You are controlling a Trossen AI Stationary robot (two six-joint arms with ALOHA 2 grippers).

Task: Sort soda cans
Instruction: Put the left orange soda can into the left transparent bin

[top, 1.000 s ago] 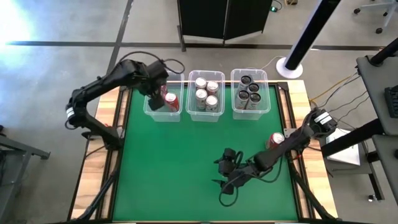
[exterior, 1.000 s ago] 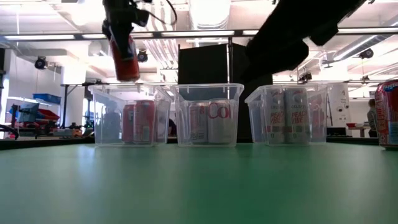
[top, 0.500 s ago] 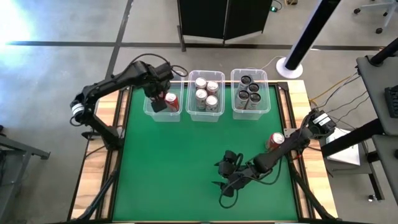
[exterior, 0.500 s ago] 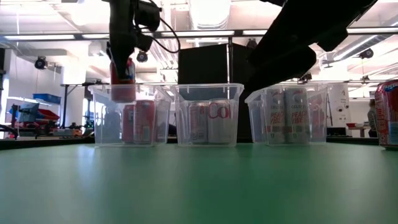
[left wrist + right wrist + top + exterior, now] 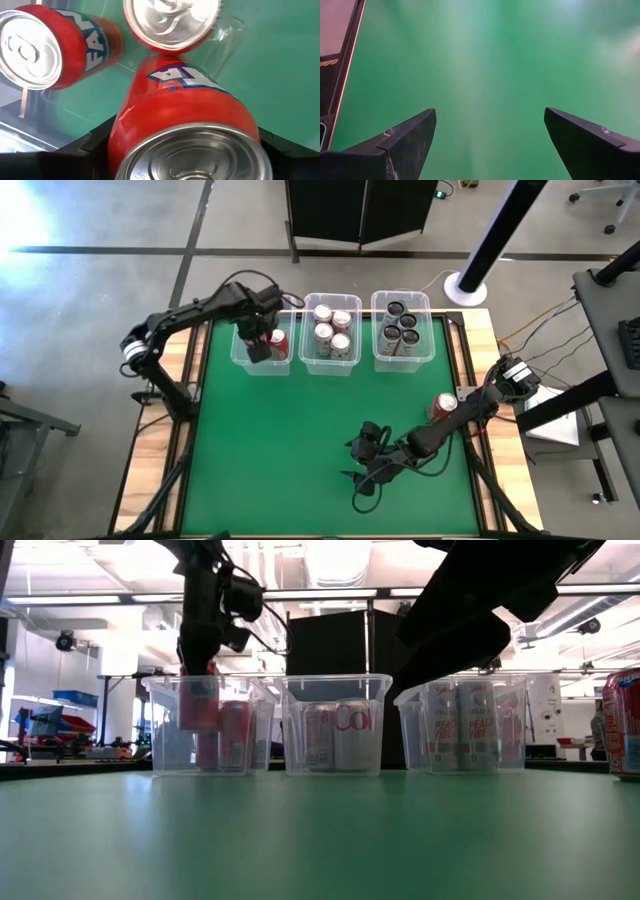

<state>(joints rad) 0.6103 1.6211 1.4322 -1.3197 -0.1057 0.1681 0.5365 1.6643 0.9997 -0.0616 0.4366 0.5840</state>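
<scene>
My left gripper (image 5: 258, 346) is shut on a red soda can (image 5: 198, 703) that it holds down inside the clear left bin (image 5: 241, 356). Two more red cans (image 5: 40, 47) (image 5: 172, 22) stand in that bin beneath it. The middle bin (image 5: 306, 332) holds silver cans (image 5: 324, 332), and the right bin (image 5: 378, 330) holds dark cans (image 5: 402, 328). Another red can (image 5: 444, 405) stands upright on the green mat at the right. My right gripper (image 5: 360, 470) hovers open over the mat near the front, with nothing between its fingers (image 5: 405, 142). My left gripper pinches the red can's side wall just below its top rim (image 5: 125, 150) between its two fingers. The fingers point down from above. The can hangs upright inside the left bin, its bottom (image 5: 198, 728) above the bin's floor.
The three bins stand in a row along the mat's far edge. Wooden rails (image 5: 150, 450) border the mat on both sides. The right arm (image 5: 455, 420) lies low across the right front of the mat, beside the loose red can.
My left gripper has gone down with the red can, from above the left bin's rim to inside the bin. The can has stayed upright in the shut fingers.
</scene>
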